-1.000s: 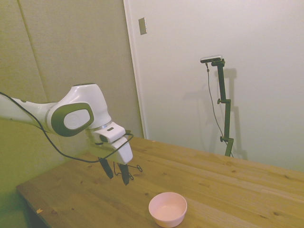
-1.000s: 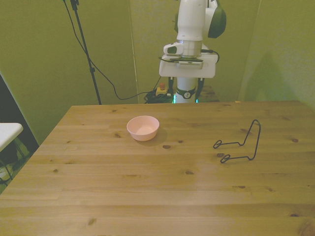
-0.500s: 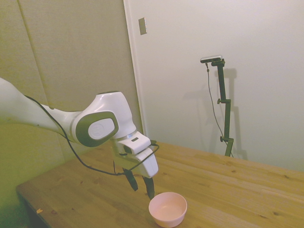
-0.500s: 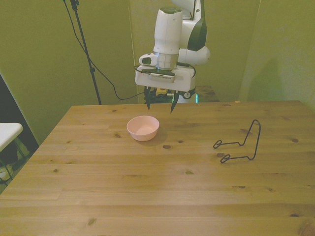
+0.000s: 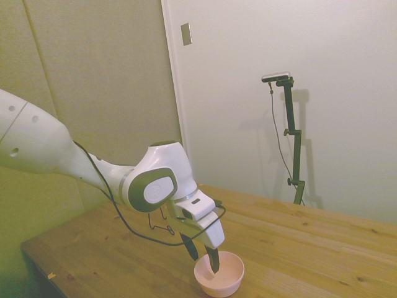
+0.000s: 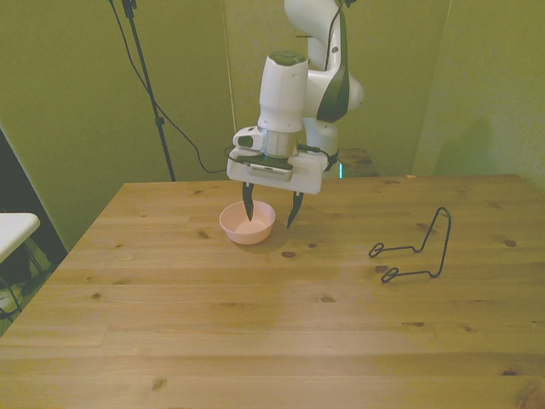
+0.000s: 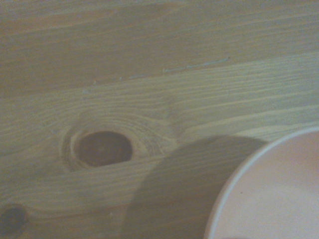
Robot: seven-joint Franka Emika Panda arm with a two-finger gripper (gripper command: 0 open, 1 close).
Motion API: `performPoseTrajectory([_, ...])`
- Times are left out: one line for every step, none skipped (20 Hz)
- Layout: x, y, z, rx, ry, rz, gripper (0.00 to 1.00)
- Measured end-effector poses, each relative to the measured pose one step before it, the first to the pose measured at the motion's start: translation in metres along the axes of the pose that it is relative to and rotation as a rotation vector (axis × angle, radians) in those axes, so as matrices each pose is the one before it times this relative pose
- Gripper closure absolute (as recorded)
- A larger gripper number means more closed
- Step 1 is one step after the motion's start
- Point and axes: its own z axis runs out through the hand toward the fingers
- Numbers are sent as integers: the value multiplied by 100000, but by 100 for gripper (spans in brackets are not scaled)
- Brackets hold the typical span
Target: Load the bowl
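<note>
The table (image 6: 255, 324) carries the wire rack (image 6: 417, 251) at 3 o'clock, well apart from the bowl (image 6: 248, 223) at 11 o'clock. Loading is not yet done: the bowl rests on the wood. The gripper (image 6: 270, 209) straddles its rim, jaws apart, holding nothing.
</note>
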Motion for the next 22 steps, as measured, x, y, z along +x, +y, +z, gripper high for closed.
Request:
performPoseTrajectory([152,-76,369,-337,-281,94,100])
performPoseTrajectory([156,-41,303,-269,-281,210,100])
performPoseTrajectory([103,23,206,-228,-216,203,100])
performPoseTrajectory([69,47,170,-134,-155,196,100])
performPoseTrajectory([18,22,72,-28,-66,90,100])
performPoseTrajectory([6,4,1,32,-17,49,100])
performPoseTrajectory([-19,-22,-4,28,-12,-35,100])
performPoseTrajectory([-19,-23,-3,17,-8,-47,100])
performPoseTrajectory([-9,-10,1,2,-6,-26,100])
performPoseTrajectory([-11,-8,4,-2,-11,-29,100])
performPoseTrajectory([0,2,2,1,-4,-1,100])
performPoseTrajectory([-9,-11,-1,28,-25,7,100])
performPoseTrajectory([-9,-13,-3,33,-24,9,100])
performPoseTrajectory([-3,-4,-1,21,-18,16,100])
performPoseTrajectory([-8,-10,-2,36,-32,15,100])
performPoseTrajectory([-13,-17,-4,33,-21,-10,100])
performPoseTrajectory([-11,-28,-14,65,-19,-27,100])
performPoseTrajectory([-17,-42,-21,98,-32,-6,100])
performPoseTrajectory([-14,-37,-19,114,-59,33,100])
performPoseTrajectory([0,-35,-30,182,-89,101,100])
performPoseTrajectory([6,-57,-51,234,-68,87,100])
performPoseTrajectory([19,-73,-72,320,-81,77,100])
